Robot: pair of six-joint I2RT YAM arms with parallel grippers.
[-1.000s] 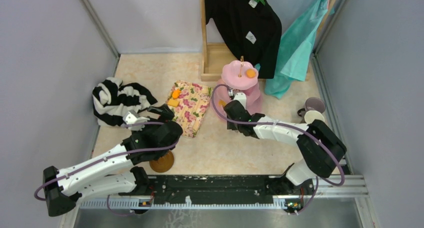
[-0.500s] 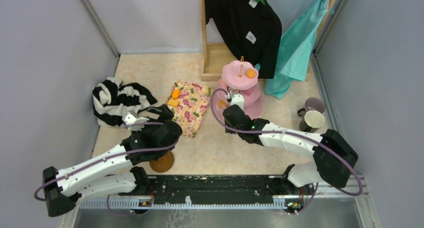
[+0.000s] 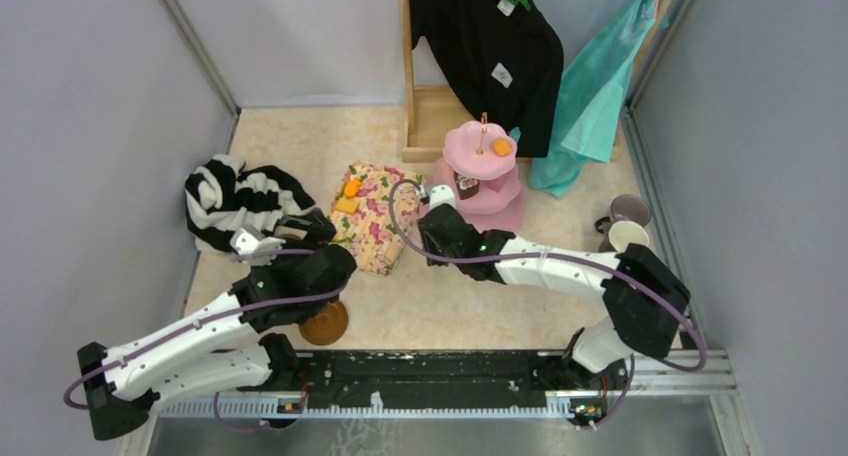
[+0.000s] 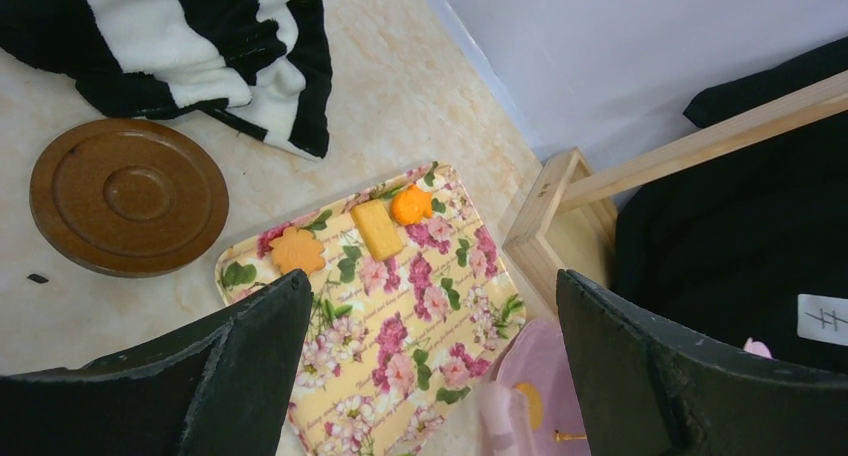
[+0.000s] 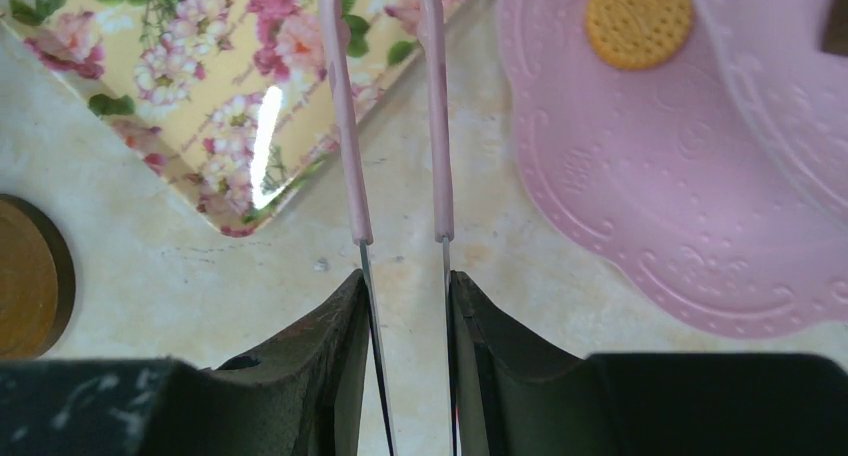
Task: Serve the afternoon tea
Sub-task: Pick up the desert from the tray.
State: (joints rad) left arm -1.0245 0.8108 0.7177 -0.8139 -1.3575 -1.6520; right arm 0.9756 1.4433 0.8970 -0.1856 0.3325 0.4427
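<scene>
Right gripper point(image 5: 405, 276): jaws clamped tight on the pink tongs point(image 5: 343, 126). The prongs ran up over the corner of the floral tray point(image 5: 200, 66), tips lost off the top of the frame.
Left gripper point(image 4: 432, 276): jaws wide apart, nothing between them, hanging above the tray.
On the tray: orange flower biscuit point(image 4: 296, 248), yellow bar point(image 4: 377, 228), small orange piece point(image 4: 411, 204), lined up at one end.
Cake stand point(image 3: 470, 156): centre of the overhead view, just right of the tray, with a round biscuit point(image 5: 638, 19) on the bottom tier and an orange pastry point(image 3: 502, 147) up top.
Saucer point(image 4: 128, 196): flat on the worktop point(image 4: 420, 86), just beside the striped garment point(image 4: 200, 46).
Mugs: lilac mug point(image 3: 628, 210) and cream mug point(image 3: 626, 236), side by side at far right.
</scene>
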